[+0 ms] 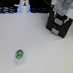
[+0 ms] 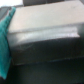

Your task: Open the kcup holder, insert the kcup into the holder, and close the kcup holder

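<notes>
Positioned directly over the kcup holder [image 1: 60,23] at the exterior view's upper right, gripper [image 1: 62,11] low against its top, presumably lining up to open the drawer. Fingers lost in blur: cannot tell whether spread or pressed together, or whether touching anything. Nothing seen held. Kcup [image 1: 19,54] alone on the white table [image 1: 42,55], well apart, waiting near the front.

- Both pictures are small and soft; fine detail is lost.
- The white table [image 1: 24,38] is evenly, brightly lit, with faint shadows.
- The wrist view is heavily blurred throughout.
</notes>
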### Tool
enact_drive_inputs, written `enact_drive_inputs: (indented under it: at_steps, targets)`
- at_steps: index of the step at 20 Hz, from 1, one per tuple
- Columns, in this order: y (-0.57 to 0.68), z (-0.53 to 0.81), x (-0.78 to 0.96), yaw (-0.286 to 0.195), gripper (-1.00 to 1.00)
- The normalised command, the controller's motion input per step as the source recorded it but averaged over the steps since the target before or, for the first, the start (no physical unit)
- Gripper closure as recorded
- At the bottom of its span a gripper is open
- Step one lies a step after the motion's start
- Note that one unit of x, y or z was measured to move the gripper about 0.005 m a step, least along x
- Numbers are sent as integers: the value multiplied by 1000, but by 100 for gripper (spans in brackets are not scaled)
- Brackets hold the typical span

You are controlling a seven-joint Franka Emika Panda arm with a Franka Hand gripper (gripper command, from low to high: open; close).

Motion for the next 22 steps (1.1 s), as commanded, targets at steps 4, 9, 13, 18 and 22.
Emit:
enact_drive_inputs:
  at_steps: [4,9,13,18,22]
  targets:
    - [-312,279,616,-28,100]
    - [-461,377,854,-46,100]
    - [-410,228,898,-38,100]
    - [-405,142,872,-56,100]
    - [-430,141,902,-66,100]
